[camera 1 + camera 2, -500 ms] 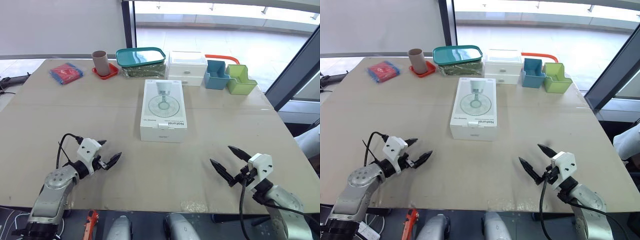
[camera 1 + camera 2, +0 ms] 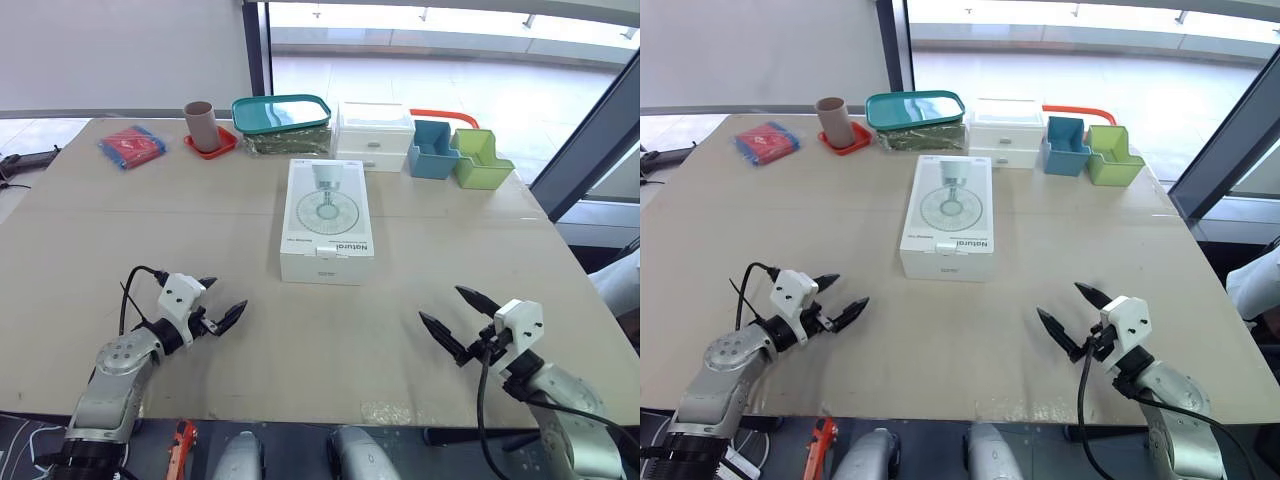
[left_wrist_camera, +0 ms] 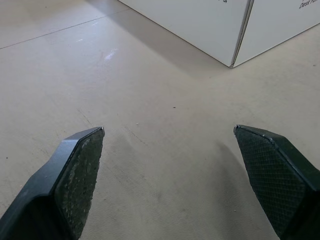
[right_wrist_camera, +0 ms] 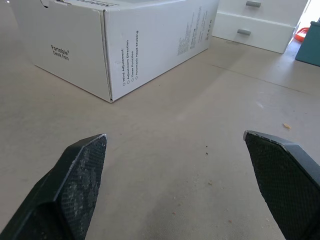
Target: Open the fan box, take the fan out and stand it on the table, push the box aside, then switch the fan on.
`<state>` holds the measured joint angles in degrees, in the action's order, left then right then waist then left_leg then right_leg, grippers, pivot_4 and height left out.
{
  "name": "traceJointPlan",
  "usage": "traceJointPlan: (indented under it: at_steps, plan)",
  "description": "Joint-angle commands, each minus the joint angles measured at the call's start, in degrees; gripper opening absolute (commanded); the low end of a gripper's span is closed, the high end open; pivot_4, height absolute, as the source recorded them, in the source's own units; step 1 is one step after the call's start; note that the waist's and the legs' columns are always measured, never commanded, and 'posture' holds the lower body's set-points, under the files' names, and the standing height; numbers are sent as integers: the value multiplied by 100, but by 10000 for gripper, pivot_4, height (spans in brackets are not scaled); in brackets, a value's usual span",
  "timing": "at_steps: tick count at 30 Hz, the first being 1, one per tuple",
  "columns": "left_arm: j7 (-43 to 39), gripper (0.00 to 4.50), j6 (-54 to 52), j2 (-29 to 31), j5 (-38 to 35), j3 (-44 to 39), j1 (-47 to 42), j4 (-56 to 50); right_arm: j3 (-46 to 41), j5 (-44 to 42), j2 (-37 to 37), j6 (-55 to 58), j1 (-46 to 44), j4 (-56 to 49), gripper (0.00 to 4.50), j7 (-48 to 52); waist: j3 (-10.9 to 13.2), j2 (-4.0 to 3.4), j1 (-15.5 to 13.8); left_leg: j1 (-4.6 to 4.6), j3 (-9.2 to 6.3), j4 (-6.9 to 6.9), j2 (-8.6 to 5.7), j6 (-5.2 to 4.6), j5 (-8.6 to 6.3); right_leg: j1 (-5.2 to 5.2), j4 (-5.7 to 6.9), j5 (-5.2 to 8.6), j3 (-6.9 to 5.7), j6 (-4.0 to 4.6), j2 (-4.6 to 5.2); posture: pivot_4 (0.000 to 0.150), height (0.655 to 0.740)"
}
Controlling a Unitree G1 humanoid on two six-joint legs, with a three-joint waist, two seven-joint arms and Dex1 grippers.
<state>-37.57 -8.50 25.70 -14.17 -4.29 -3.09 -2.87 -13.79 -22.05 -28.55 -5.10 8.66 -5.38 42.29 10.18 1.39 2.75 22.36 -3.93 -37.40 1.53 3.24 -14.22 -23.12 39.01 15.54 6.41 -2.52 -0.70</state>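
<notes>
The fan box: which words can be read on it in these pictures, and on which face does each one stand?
"Natural": on the top of the fan box, near its front edge; the smaller line beside it is too small to read.
"Portable Desk Fan": on the short end face.
"Wind Adjustment", "Time Function", "Automatic Head Shaking": on the long side face.
Fine print further along that side: too small to read.

One fan box (image 2: pixel 327 222), one cup (image 2: pixel 199 122), one red saucer (image 2: pixel 222 146), one teal tray on a green plastic-wrapped packet (image 2: pixel 283 113), one drawer unit (image 2: pixel 375 135), two bins, a blue bin (image 2: pixel 432 152) and a green bin (image 2: pixel 480 162), one red packet (image 2: pixel 132 146), all beyond the fingers (image 2: pixel 228 315).
</notes>
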Motion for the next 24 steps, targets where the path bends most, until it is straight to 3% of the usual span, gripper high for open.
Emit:
traceJointPlan:
  at_steps: [1,21,24]
  plan:
    - [63,44136,124,-34,-105,-158,-126,-42,-84,1,-48,-75,-195,25,45000,-8,0,0,1,-1,0,0,0,0,0,0,0,0,0,-1,0,1500,7400]
    - [27,44136,120,-12,-166,-76,-316,-143,92,52,28,221,-433,-323,45000,-281,0,0,1,0,0,-1,0,0,0,0,0,-3,0,5,0,1500,7400]
    - [-88,44136,-138,-13,-417,-55,-672,-380,178,63,24,338,-550,-399,45000,-324,0,0,-1,0,0,-1,0,0,0,0,0,-3,0,5,-1,1500,7400]
